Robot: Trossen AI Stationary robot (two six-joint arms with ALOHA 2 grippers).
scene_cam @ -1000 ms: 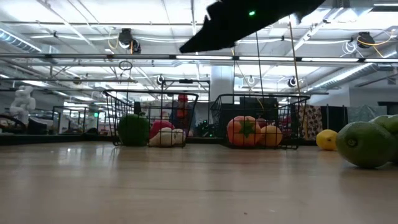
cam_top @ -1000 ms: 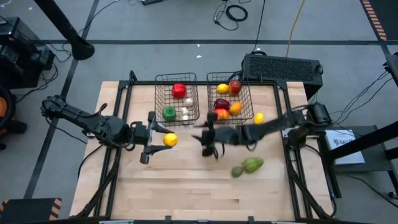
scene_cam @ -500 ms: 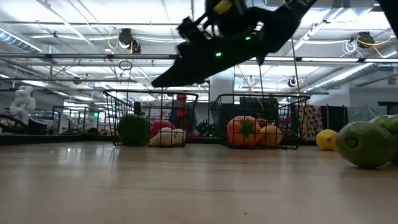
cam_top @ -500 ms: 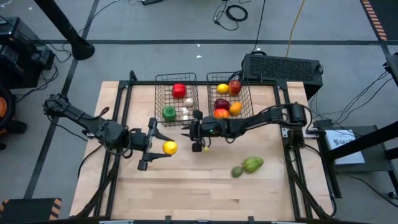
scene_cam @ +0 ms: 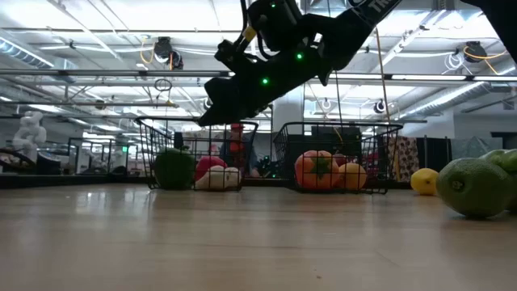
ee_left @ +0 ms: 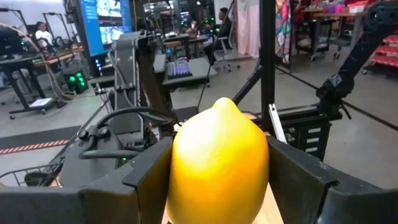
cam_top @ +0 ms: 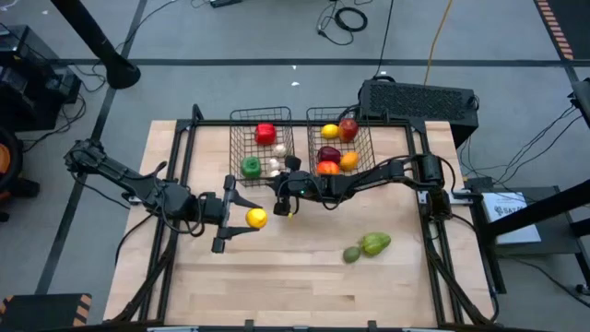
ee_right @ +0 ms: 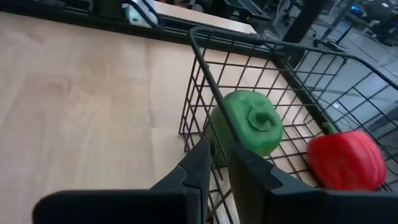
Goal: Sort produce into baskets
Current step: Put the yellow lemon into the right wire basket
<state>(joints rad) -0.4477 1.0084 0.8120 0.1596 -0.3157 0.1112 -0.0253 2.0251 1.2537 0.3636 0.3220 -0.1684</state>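
Observation:
Two wire baskets stand at the table's far side. The left basket (cam_top: 263, 148) holds a green pepper (ee_right: 249, 127), a red pepper (ee_right: 345, 158) and whitish bulbs (cam_top: 275, 167). The right basket (cam_top: 339, 148) holds several red, orange and yellow pieces. My left gripper (cam_top: 255, 219) points level toward the table's right, near the middle, shut on a yellow lemon (ee_left: 217, 158). My right gripper (cam_top: 277, 187) reaches from the right to the left basket's near wall, fingers close together at its rim. My left gripper pinches the lemon's two opposite sides (ee_left: 177, 168) between its two fingers, which come level from the table's left. The lemon is clear of the table, its pointed end up. My right gripper (ee_right: 221, 155) has the left basket's near rim (ee_right: 210, 109) between its fingers, one inside the basket, one outside. The fingers come from the table's right, slanting down and lying along the rim. The basket stands on the table.
Two green pieces (cam_top: 367, 247) lie on the near right of the table. A loose lemon (scene_cam: 424, 181) lies right of the right basket. A black box (cam_top: 419, 100) stands behind the table's far right corner. Bare wood stretches along the near edge.
My right gripper has swung from the table's middle toward its left and far side and sunk to the left basket's near rim. Its fingers have drawn together there.

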